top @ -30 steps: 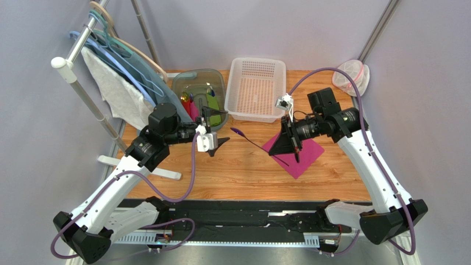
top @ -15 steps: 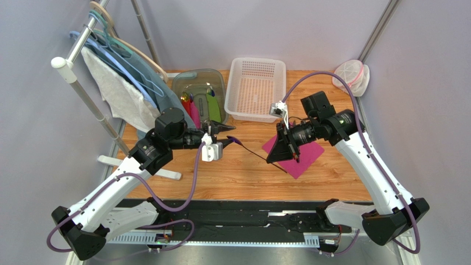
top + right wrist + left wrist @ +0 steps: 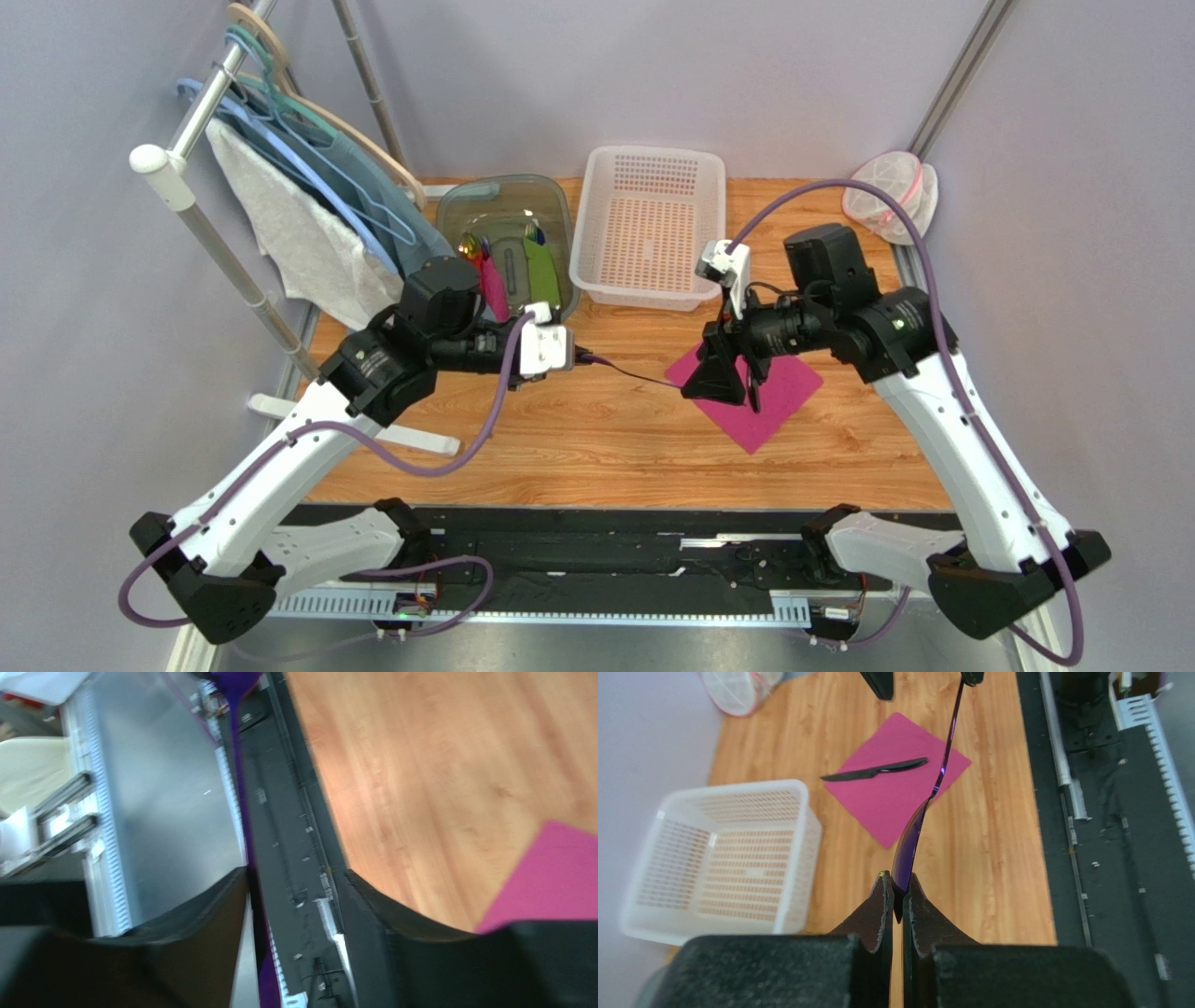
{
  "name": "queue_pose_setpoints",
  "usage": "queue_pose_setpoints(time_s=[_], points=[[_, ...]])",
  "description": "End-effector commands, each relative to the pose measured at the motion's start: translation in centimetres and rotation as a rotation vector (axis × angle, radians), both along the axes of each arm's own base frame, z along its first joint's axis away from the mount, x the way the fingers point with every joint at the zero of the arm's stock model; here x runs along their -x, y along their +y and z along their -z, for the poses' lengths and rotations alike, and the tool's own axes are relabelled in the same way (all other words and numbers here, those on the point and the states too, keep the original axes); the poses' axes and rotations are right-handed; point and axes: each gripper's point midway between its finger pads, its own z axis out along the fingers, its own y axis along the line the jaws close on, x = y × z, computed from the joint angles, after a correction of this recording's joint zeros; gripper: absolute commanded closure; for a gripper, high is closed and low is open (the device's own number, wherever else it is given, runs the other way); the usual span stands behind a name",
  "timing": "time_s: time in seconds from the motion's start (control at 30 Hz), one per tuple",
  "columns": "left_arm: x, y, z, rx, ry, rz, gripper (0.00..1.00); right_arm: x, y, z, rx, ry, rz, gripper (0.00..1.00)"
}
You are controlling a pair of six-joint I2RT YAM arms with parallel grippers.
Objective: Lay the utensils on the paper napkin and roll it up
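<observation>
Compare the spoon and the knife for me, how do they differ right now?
The spoon is purple; the knife is black. The spoon is pinched by one end in the left end effector; the knife lies flat on the napkin, touched by nothing. Both are slim utensils.

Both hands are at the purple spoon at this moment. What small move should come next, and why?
Probably the right hand should draw back off the purple spoon. Its jaws stand open around the handle, while the left hand is shut on the bowl end. The knife already lies on the napkin.
</observation>
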Motion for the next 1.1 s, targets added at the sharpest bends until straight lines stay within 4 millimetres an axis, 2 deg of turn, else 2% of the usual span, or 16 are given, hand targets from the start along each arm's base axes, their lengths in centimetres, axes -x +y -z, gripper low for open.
queue_pose_setpoints(time_s=[0.0,0.07,0.1,0.13,0.17,0.2,0.23,0.3,0.4,0.43,0.6,0.67,0.9,1.07], points=[[1.4,-0.5,1.3,-0.081,0.402,-0.074,1.0,-3.7,-1.9,-4.4,0.005,-0.397,0.126,0.28],[1.4,-0.4,2.8,-0.151,0.598,-0.178,1.0,-3.2,-2.2,-4.1,0.03,-0.427,0.083,0.28],[1.2,-0.7,2.2,-0.163,0.639,-0.197,1.0,-2.9,-2.3,-4.0,0.04,-0.435,0.068,0.28],[0.9,-1.1,3.7,-0.218,0.725,-0.213,1.0,-2.7,-2.3,-3.8,0.055,-0.447,0.044,0.29],[1.3,-1.1,4.1,-0.237,0.834,-0.252,1.0,-2.6,-2.5,-3.2,0.084,-0.466,0.012,0.3],[1.2,-1.0,5.1,-0.24,0.926,-0.283,1.0,-2.4,-2.5,-3.0,0.098,-0.482,-0.008,0.3],[1.1,-1.2,5.2,-0.209,0.975,-0.275,1.0,-2.1,-2.4,-2.9,0.109,-0.497,-0.037,0.32],[2.3,-1.3,5.7,-0.196,1.15,-0.261,1.0,-1.6,-2.2,-2.3,0.137,-0.521,-0.089,0.34],[2.4,-1.6,6.1,-0.184,1.238,-0.288,1.0,-0.9,-1.3,-0.8,0.188,-0.543,-0.148,0.39],[2.2,-1.8,6.1,-0.177,1.248,-0.293,1.0,-0.6,-0.9,0.5,0.221,-0.546,-0.173,0.39],[2.2,-2.0,7.5,-0.197,1.368,-0.343,1.0,-0.2,1.4,2.5,0.269,-0.543,-0.219,0.43],[2.4,-1.9,8.1,-0.208,1.392,-0.351,1.0,-0.1,1.9,2.8,0.274,-0.531,-0.228,0.45],[2.4,-1.8,8.5,-0.209,1.407,-0.37,1.0,0.2,3.9,3.6,0.277,-0.521,-0.274,0.6],[2.2,-1.8,8.6,-0.199,1.414,-0.38,1.0,1.2,4.4,4.7,0.289,-0.5,-0.324,0.62]])
